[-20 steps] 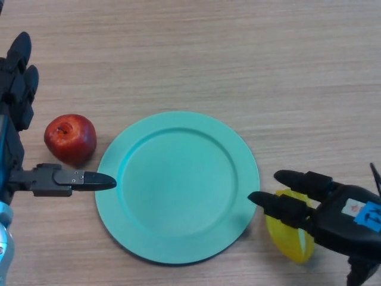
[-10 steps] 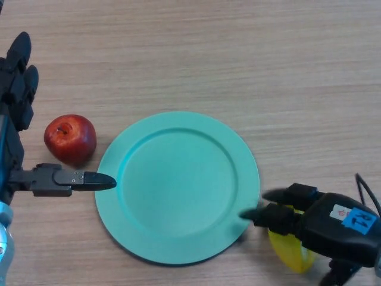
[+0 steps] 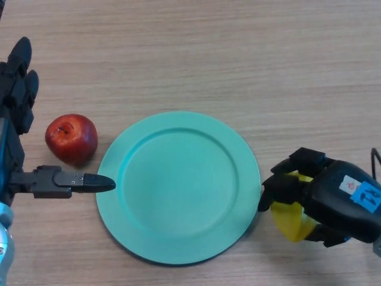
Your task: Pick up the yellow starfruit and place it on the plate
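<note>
The yellow starfruit (image 3: 290,221) lies on the wooden table just right of the teal plate (image 3: 178,185), mostly covered by my right hand (image 3: 330,199). That hand's fingers are curled down round the fruit, with their tips close to the plate's right rim. My left hand (image 3: 18,113) stays at the view's left edge, fingers straight and thumb stretched out toward the plate's left rim, holding nothing.
A red apple (image 3: 71,138) sits on the table left of the plate, between my left hand's fingers and thumb without being touched. Bare wooden tabletop stretches across the far side.
My right hand's fingers went from stretched out over the starfruit to curled round it. The left hand, the plate and the apple have stayed put.
</note>
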